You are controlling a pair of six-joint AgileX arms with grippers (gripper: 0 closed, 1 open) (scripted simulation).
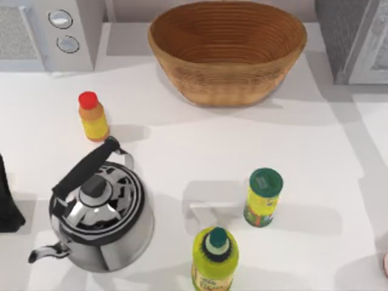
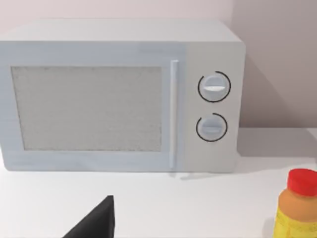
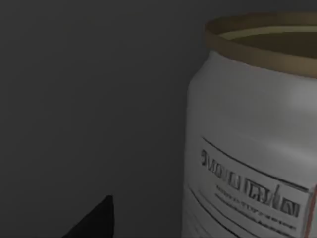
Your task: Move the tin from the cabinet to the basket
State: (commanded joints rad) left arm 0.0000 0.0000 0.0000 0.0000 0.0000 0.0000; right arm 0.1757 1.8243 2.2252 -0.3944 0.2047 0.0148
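The tin (image 3: 247, 134) stands upright close in front of my right gripper (image 3: 96, 220), in a dim grey space. It has a white printed label and a tan rim. A dark part of the gripper reaches toward it without touching it. The grey speckled cabinet (image 1: 342, 33) with its pale door (image 1: 374, 54) stands at the table's back right. The wide wicker basket (image 1: 227, 73) sits at the back centre with nothing in it. My left gripper (image 2: 96, 220) is parked at the table's left edge, facing the microwave.
A white microwave (image 1: 45, 30) stands at the back left. A red-capped yellow bottle (image 1: 92, 116), a steel kettle (image 1: 100, 212), a green-lidded shaker (image 1: 264, 197) and a green-capped bottle (image 1: 214, 257) stand across the front half of the table.
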